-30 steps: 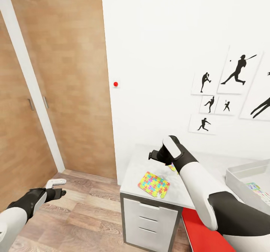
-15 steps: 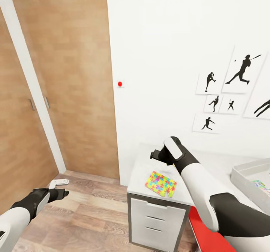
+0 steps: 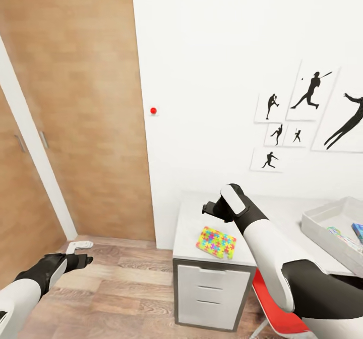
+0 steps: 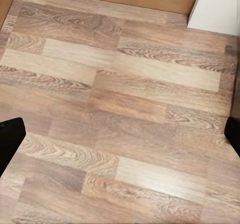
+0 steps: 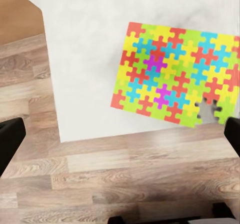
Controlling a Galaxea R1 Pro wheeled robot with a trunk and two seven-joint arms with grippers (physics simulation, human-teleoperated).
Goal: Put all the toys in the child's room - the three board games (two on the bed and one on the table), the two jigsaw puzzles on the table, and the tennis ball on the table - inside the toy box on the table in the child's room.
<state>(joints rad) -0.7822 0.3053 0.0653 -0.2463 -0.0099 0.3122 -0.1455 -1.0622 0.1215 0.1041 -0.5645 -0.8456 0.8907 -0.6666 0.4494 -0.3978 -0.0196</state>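
wooden floor (image 4: 120, 109) under the left gripper (image 3: 83, 260), fingers spread and empty; white table (image 3: 194, 223) at 5 o'clock in the head view; toy box (image 3: 322, 225) at its 3 o'clock end; right gripper (image 3: 207, 209) with fingers spread and empty above the jigsaw puzzle (image 5: 175, 79), which lies flat near the table's 9 o'clock corner
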